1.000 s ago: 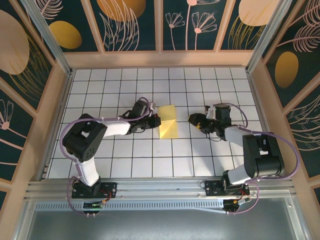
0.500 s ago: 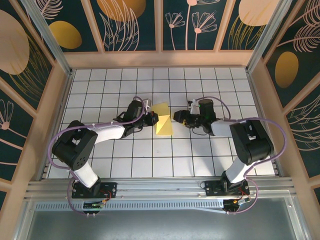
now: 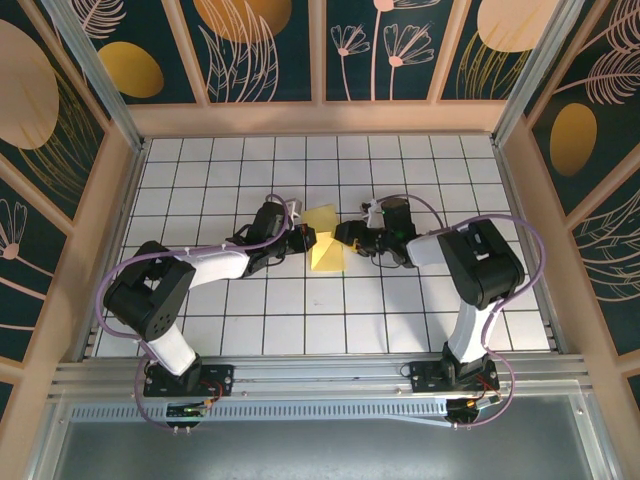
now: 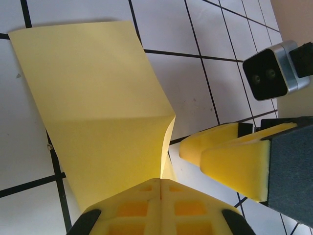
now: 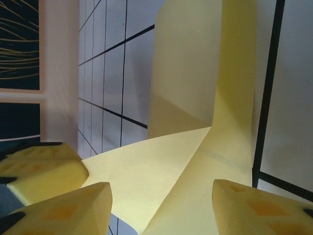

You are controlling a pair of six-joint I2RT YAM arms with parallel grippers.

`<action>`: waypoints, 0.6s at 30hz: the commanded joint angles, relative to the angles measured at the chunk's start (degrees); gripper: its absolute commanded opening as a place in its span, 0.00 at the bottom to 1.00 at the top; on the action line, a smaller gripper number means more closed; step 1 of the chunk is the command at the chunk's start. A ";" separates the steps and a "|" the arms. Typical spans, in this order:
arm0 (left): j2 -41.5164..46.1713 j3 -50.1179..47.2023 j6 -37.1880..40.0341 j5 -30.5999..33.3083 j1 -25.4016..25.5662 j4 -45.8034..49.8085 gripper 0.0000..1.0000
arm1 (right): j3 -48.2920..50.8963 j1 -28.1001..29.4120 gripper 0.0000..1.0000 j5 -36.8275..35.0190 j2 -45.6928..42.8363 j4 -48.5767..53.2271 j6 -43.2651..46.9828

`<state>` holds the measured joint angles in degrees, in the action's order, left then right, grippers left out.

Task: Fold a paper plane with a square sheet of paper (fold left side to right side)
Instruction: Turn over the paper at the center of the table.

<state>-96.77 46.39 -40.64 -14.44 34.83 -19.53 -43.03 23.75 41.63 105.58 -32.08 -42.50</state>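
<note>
Left gripper [image 4: 160, 183] pressing fingers together, pinching left edge of square sheet of paper [image 4: 98, 98]; sheet bending along crease, pinched side rising off the tiled table [image 3: 400, 320]. Right gripper [image 5: 164, 205] standing spread, fingers straddling sheet's opposite edge, yellow pads [image 5: 63, 205] facing left gripper's just beside them; contact with paper unclear. Sheet sitting near table's middle, between both grippers, partly folded, flap standing up.

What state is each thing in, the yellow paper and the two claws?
Paper, creased, one part raised and curved.
Left gripper, shut, pinching the paper's edge.
Right gripper, open, one jaw each side of the paper.
</note>
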 commanded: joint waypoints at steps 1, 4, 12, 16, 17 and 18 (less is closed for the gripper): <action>0.48 -0.25 -0.53 0.37 0.05 -1.48 0.00 | -2.14 0.82 0.56 -0.58 1.85 -4.14 -2.09; 0.34 -0.17 -0.61 0.29 0.11 -1.50 0.00 | -3.09 1.28 0.54 -0.74 3.17 -4.53 -2.57; -0.16 -0.19 -0.63 0.53 0.05 -1.27 0.00 | -4.56 1.70 0.53 -1.22 5.74 -6.08 -3.38; -0.71 0.46 -0.93 2.26 0.06 1.09 0.00 | -4.36 1.91 0.50 -1.18 6.17 -7.74 -3.71; -1.00 0.78 -0.94 2.64 0.07 1.92 0.00 | -4.34 1.92 0.49 -1.20 6.30 -8.24 -3.77; -1.11 0.94 -0.93 2.74 0.02 2.07 0.00 | -4.28 1.92 0.48 -1.27 6.48 -8.56 -3.81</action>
<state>-96.84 46.41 -40.84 -13.28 34.83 -19.03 -46.22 25.06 40.82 111.18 -37.30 -45.78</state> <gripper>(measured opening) 0.055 0.485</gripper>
